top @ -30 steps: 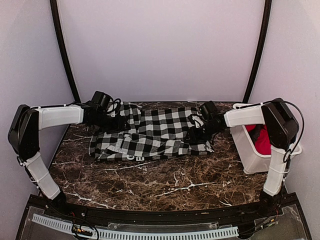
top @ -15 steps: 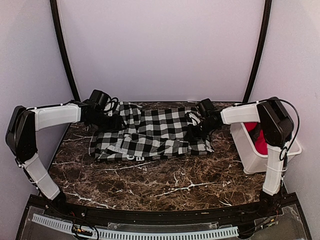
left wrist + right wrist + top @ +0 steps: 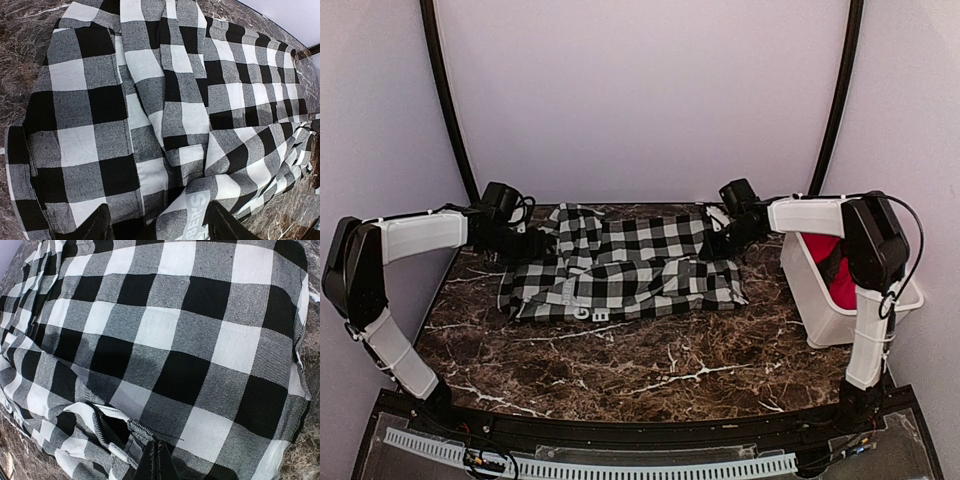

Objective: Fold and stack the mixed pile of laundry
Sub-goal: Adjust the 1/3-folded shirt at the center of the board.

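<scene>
The black-and-white checked garment (image 3: 625,268) lies spread across the marble table, its white lettering (image 3: 194,212) toward the near edge. Over the garment's left part my left gripper (image 3: 536,242) hovers; in the left wrist view the left gripper (image 3: 160,227) is open, its fingers (image 3: 95,225) straddling a fold of checked cloth. My right gripper (image 3: 719,241) is at a fold on the garment's right part. The right wrist view shows the right gripper (image 3: 159,452) shut on a hem of the checked garment (image 3: 165,335). The red garment (image 3: 838,272) sits in the bin.
A white plastic bin (image 3: 828,322) stands at the table's right edge, beside the right arm. Dark marble tabletop (image 3: 650,370) shows in front of the garment. Curved black poles and pale walls close in the back and sides.
The right gripper closed on a fold on the garment's right part and drew it toward the back. The left gripper moved back and left over the left part, staying open.
</scene>
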